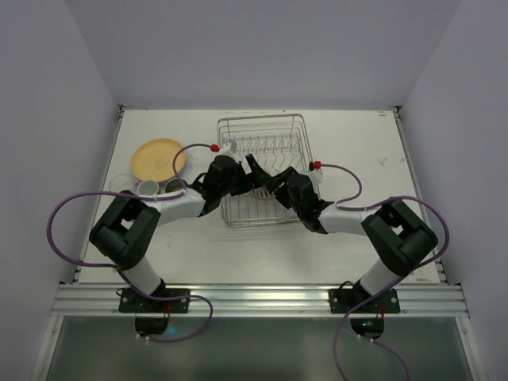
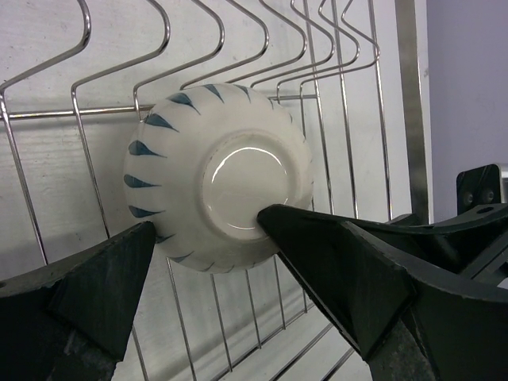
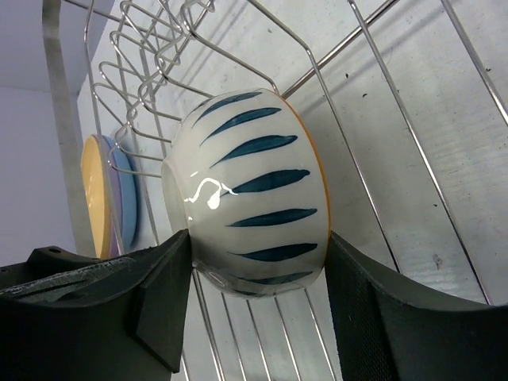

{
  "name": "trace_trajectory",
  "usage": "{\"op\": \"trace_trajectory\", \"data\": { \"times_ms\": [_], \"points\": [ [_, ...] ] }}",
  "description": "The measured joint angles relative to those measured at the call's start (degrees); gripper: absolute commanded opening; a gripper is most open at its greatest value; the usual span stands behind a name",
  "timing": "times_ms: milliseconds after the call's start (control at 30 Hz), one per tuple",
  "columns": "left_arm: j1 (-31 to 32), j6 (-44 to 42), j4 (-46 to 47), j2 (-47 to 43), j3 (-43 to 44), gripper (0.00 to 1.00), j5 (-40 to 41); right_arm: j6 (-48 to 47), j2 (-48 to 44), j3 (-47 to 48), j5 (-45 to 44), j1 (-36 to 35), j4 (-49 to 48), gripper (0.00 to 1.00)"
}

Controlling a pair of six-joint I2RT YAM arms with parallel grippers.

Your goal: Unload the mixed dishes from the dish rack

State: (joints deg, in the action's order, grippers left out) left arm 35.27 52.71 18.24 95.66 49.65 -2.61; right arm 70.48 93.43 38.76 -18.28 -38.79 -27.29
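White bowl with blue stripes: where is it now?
In both wrist views the white bowl sits inside the dish rack, near its plate prongs, between the fingers of the left gripper and of the right gripper.

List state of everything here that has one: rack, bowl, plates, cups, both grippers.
dish rack: plate slots empty, bowl inside.
bowl: in the rack, overturned, foot ring exposed.
plates: stacked on the table left of the rack, yellow on top.
cups: on the table beside the plates.
left gripper: open, fingers either side of the bowl.
right gripper: jaws flank the bowl closely; grip not confirmed.
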Motion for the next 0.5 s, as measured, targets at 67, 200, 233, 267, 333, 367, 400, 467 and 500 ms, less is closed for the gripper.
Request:
{"op": "trace_trajectory", "data": {
  "times_ms": [67, 200, 233, 267, 333, 367, 400, 467, 500],
  "points": [
    [0.02, 0.00, 0.02, 0.00, 0.04, 1.00, -0.13, -1.90, -0.59, 0.02, -0.70, -0.35, 0.31, 0.00],
    [0.02, -0.11, -0.63, -0.57, 0.61, 1.00, -0.20, -7.63, -2.19, 0.02, -2.03, -0.79, 0.61, 0.00],
    [0.02, -0.28, -1.14, -0.92, 0.74, 1.00, -0.20, -9.33, -2.75, 0.02, -2.27, -0.87, 0.66, 0.00],
    [0.07, -0.44, -1.84, -1.51, 0.96, 1.00, -0.15, -11.17, -3.23, 0.02, -2.51, -1.01, 0.72, 0.00],
    [0.04, -0.90, -3.39, -3.08, 1.42, 1.00, -0.07, -14.23, -4.17, 0.02, -3.10, -1.49, 0.92, 0.00],
    [-0.17, -1.03, -3.76, -4.00, 1.62, 1.00, -0.15, -15.89, -4.79, 0.02, -3.52, -1.90, 1.27, 0.00],
    [-0.42, -1.03, -3.85, -4.96, 1.68, 1.00, -0.44, -17.57, -5.46, 0.02, -3.93, -2.34, 1.73, 0.00],
    [-1.66, -0.81, -3.63, -6.88, 1.68, 1.00, -2.32, -20.57, -6.82, 0.04, -4.85, -3.15, 2.82, 0.00],
    [-2.54, -0.70, -3.48, -7.54, 1.68, 1.00, -3.15, -22.03, -7.50, 0.04, -5.07, -3.48, 3.17, 0.00]
  ]
}}
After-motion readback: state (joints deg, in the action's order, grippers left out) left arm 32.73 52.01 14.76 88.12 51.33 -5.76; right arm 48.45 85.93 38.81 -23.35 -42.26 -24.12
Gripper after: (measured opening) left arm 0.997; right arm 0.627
